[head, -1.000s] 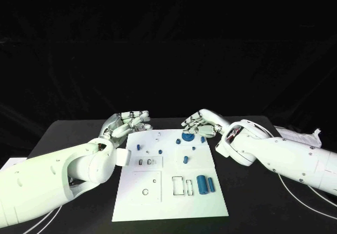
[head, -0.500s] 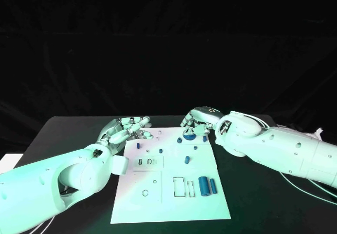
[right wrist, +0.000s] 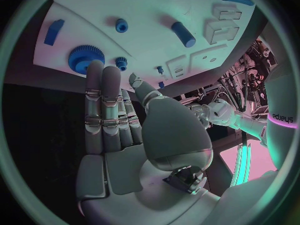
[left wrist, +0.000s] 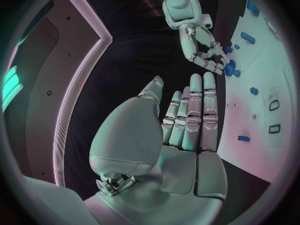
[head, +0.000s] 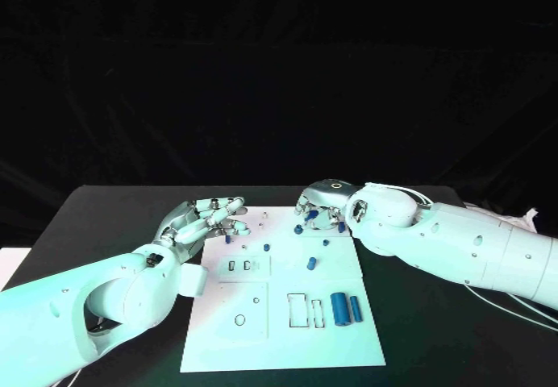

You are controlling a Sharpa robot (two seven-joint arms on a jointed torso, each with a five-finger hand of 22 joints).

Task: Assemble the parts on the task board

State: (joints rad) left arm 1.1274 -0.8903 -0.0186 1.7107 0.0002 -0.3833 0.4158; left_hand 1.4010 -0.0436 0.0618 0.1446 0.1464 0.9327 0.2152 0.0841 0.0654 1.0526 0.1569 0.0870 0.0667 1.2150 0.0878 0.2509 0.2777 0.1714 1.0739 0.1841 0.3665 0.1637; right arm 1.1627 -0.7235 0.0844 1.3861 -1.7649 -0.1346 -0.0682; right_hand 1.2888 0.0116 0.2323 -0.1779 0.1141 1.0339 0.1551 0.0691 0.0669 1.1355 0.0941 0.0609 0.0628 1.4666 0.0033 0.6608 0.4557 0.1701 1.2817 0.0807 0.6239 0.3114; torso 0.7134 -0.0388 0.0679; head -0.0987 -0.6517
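The white task board [head: 279, 322] lies lengthwise in the middle of the table. At its far end sits a big blue gear [right wrist: 84, 58] with a small blue gear [right wrist: 121, 62] beside it. My right hand [head: 322, 203] hovers over that end, fingers stretched out flat, the fingertips [right wrist: 103, 72] right by the big gear and holding nothing. My left hand [head: 210, 216] is at the board's far left corner, fingers straight and apart, empty. Two blue cylinders [head: 345, 308] lie near the board's right edge. A blue peg [head: 312, 263] stands mid-board.
Smaller blue parts [head: 266, 247] dot the board's far half, and a blue bar [right wrist: 54, 31] lies at its far edge. Rectangular slots [head: 305, 311] are cut in the near half. White cables and cloth [head: 512, 222] lie at the table's right side.
My right arm has rolled further over the board's far end, and its fingers have drawn closer to the thumb. The left hand has dropped slightly toward the board's corner.
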